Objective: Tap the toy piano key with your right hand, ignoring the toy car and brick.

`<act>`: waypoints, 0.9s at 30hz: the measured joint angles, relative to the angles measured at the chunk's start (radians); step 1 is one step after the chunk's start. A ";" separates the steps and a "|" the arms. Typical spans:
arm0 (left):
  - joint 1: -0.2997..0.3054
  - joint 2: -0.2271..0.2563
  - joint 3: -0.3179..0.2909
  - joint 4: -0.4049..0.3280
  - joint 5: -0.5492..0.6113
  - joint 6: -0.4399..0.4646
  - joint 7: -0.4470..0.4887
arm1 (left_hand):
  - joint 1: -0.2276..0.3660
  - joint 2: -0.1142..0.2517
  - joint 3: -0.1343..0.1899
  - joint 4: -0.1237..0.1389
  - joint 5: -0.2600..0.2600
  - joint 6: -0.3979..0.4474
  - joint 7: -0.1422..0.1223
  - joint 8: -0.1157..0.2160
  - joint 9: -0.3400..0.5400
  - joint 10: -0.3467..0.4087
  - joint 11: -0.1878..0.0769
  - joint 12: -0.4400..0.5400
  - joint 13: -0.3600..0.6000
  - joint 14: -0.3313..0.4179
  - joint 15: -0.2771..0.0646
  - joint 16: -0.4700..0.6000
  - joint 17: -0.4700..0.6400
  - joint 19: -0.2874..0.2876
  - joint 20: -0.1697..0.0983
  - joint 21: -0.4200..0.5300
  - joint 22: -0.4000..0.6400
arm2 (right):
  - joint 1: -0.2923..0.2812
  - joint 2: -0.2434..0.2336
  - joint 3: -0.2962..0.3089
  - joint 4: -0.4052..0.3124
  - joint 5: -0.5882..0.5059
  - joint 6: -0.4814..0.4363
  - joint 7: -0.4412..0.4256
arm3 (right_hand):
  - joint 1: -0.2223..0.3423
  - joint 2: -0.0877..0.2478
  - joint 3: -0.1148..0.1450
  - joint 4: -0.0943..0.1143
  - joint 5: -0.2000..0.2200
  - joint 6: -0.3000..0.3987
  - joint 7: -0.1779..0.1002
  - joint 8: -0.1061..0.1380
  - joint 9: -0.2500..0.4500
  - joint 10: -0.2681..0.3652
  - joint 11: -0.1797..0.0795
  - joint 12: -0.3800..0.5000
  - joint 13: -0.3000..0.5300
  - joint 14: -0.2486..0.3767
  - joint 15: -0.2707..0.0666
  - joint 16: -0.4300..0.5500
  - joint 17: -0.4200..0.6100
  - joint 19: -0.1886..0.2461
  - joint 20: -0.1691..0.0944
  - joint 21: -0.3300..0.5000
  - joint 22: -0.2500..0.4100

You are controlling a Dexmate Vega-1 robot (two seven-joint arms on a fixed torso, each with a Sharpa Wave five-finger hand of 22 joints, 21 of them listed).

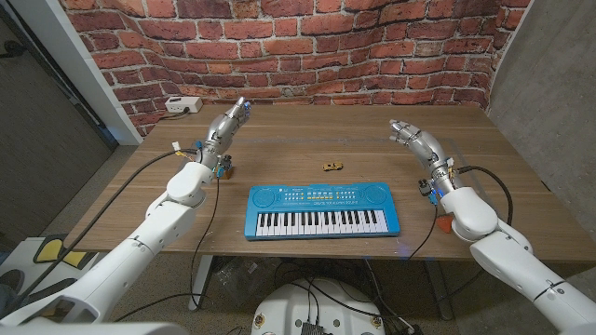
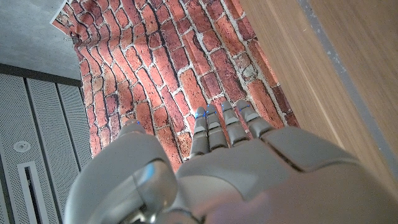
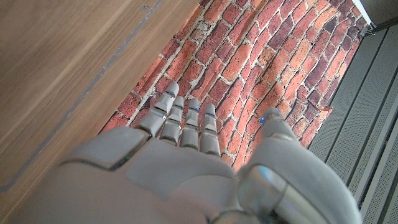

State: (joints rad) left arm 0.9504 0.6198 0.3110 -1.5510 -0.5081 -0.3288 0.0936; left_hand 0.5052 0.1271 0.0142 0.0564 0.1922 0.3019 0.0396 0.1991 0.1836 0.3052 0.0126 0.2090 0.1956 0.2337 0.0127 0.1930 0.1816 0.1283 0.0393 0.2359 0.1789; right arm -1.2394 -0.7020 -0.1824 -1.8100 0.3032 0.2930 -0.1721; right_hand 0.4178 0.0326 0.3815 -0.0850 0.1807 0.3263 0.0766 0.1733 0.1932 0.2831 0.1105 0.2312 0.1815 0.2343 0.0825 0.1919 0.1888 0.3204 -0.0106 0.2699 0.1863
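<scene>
- Toy piano point(image 1: 319, 211) sits near the table's front edge, centred between my arms, keys facing me.
- Right hand point(image 1: 411, 138) is raised well back from it, fingers apart, holding nothing; I'd guess it's moving slowly.
- Left hand point(image 1: 231, 121) likewise empty, fingers extended, parked opposite.
- Small toy car point(image 1: 331, 167) sits behind the piano; I'm ignoring it.

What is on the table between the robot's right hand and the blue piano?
Nothing: in the head view only bare wooden table separates the right hand from the toy piano.

Blue toy piano point(image 1: 319, 211) flat on table's near middle, keys facing robot.
</scene>
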 measured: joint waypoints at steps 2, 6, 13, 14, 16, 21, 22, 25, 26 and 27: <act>0.000 -0.001 0.000 0.003 -0.004 0.000 -0.001 | 0.000 0.000 0.000 0.000 0.000 0.000 0.000 0.000 0.000 0.000 0.000 0.000 0.000 0.000 0.000 0.000 0.000 0.000 0.000 0.000 0.000 | 0.022 -0.001 -0.009 0.018 0.025 -0.002 0.019 | -0.009 0.000 -0.004 -0.002 0.000 -0.002 -0.002 0.000 0.000 0.000 0.000 0.000 0.000 0.000 0.000 0.000 0.000 0.000 0.000 0.000 0.000; 0.003 -0.002 0.000 0.006 -0.008 -0.002 -0.003 | 0.000 0.000 0.000 0.000 0.000 0.000 0.000 0.000 0.000 0.000 0.000 0.000 0.000 0.000 0.000 0.000 0.000 0.000 0.000 0.000 0.000 | 0.059 0.002 -0.024 0.054 0.079 0.001 0.062 | -0.010 -0.001 -0.009 -0.002 0.000 -0.005 -0.005 0.000 0.000 -0.005 0.005 0.000 0.000 -0.004 0.004 -0.004 0.000 0.000 0.000 -0.004 0.000; 0.008 -0.003 0.000 0.010 -0.015 -0.005 -0.005 | 0.000 0.000 0.000 0.000 0.000 0.000 0.000 0.000 0.000 0.000 0.000 0.000 0.000 0.000 0.000 0.000 0.000 0.000 0.000 -0.004 0.000 | 0.124 0.021 -0.053 0.130 0.185 0.021 0.155 | -0.026 -0.009 -0.018 0.001 0.000 -0.011 0.000 0.000 0.000 -0.005 0.005 0.000 0.000 -0.012 0.002 -0.004 0.000 -0.008 -0.007 -0.008 0.000; 0.008 -0.003 0.000 0.010 -0.016 -0.005 -0.006 | 0.000 0.000 0.000 0.000 0.000 0.000 0.000 0.000 0.000 0.000 0.000 0.000 0.000 0.000 0.000 0.000 0.000 0.000 0.000 -0.008 0.000 | 0.137 0.025 -0.059 0.145 0.199 0.024 0.168 | -0.026 -0.009 -0.019 0.002 0.000 -0.011 0.000 0.000 0.000 -0.005 0.005 0.000 0.000 -0.012 0.002 -0.004 0.000 -0.007 -0.007 -0.008 0.000; 0.008 -0.003 0.000 0.012 -0.017 -0.005 -0.008 | 0.000 0.000 0.000 0.000 0.000 0.000 0.000 0.000 0.000 0.000 0.000 0.000 0.000 0.000 0.000 0.000 0.000 0.000 0.000 -0.008 0.000 | 0.151 0.031 -0.066 0.161 0.219 0.029 0.188 | -0.026 -0.009 -0.019 0.002 0.000 -0.012 0.002 0.000 0.000 -0.005 0.005 0.000 0.000 -0.015 0.004 -0.004 0.000 -0.007 -0.007 -0.011 0.000; 0.008 -0.002 0.000 0.017 -0.024 -0.006 -0.017 | 0.000 0.000 0.000 0.000 0.000 0.000 0.000 0.000 0.000 0.000 0.000 0.000 0.000 0.000 0.000 0.000 0.000 0.000 0.000 -0.008 0.000 | 0.201 0.056 -0.093 0.222 0.266 0.047 0.234 | -0.036 -0.008 -0.023 0.006 0.000 -0.016 0.005 0.000 -0.002 -0.005 0.005 0.000 0.000 -0.023 0.002 -0.004 0.000 -0.013 -0.012 -0.011 0.000; 0.008 -0.002 0.000 0.018 -0.025 -0.006 -0.019 | 0.000 0.000 0.000 0.000 0.000 0.000 0.000 0.000 0.000 0.000 0.000 0.000 0.000 0.000 0.000 0.000 0.000 0.000 0.000 -0.008 0.000 | 0.202 0.056 -0.093 0.223 0.267 0.047 0.235 | -0.042 -0.014 -0.023 0.006 0.000 -0.016 0.005 0.000 -0.002 -0.005 0.005 0.000 0.000 -0.024 0.003 -0.004 0.000 -0.016 -0.009 -0.011 0.000; 0.008 -0.002 0.001 0.023 -0.029 -0.009 -0.025 | 0.000 0.000 0.000 0.000 0.000 0.000 0.000 0.000 0.000 0.000 0.000 0.000 0.000 0.000 0.000 0.000 0.000 0.000 0.000 -0.008 0.000 | 0.223 0.073 -0.107 0.257 0.283 0.066 0.251 | -0.045 -0.018 -0.030 0.005 0.000 -0.016 0.005 0.004 -0.003 -0.005 0.005 0.000 0.000 -0.035 0.004 -0.011 0.000 -0.020 -0.009 -0.019 0.000; 0.008 -0.002 0.001 0.025 -0.029 -0.009 -0.026 | 0.000 0.000 0.000 0.000 0.000 0.000 0.000 0.000 0.000 0.000 0.000 0.000 0.000 0.000 0.000 0.000 0.000 0.000 0.000 -0.008 0.000 | 0.226 0.076 -0.109 0.262 0.287 0.071 0.254 | -0.049 -0.014 -0.030 0.005 0.000 -0.016 0.005 0.004 -0.003 -0.005 0.005 0.000 0.000 -0.035 0.004 -0.011 0.000 -0.020 -0.009 -0.019 0.000; 0.008 -0.002 0.002 0.028 -0.032 -0.011 -0.031 | 0.000 0.000 0.000 0.000 0.000 0.000 0.000 0.000 0.000 0.000 0.000 0.000 0.000 0.000 0.000 0.000 0.000 0.000 0.000 -0.008 0.000 | 0.232 0.082 -0.113 0.272 0.290 0.075 0.256 | -0.053 -0.017 -0.030 0.005 0.000 -0.017 0.004 0.004 -0.003 -0.003 0.005 0.000 0.000 -0.035 0.004 -0.011 0.000 -0.020 -0.009 -0.019 0.000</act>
State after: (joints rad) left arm 0.9582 0.6177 0.3127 -1.5234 -0.5403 -0.3394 0.0623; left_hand 0.5051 0.1271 0.0142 0.0564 0.1922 0.3019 0.0396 0.1991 0.1836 0.3052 0.0126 0.2090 0.1956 0.2336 0.0127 0.1930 0.1816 0.1283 0.0393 0.2282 0.1789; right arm -1.0079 -0.6201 -0.2957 -1.5382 0.5934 0.3677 0.0836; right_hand 0.3650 0.0154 0.3515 -0.0799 0.1807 0.3092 0.0810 0.1776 0.1905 0.2798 0.1158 0.2312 0.1815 0.1995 0.0870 0.1810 0.1886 0.3007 -0.0198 0.2506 0.1864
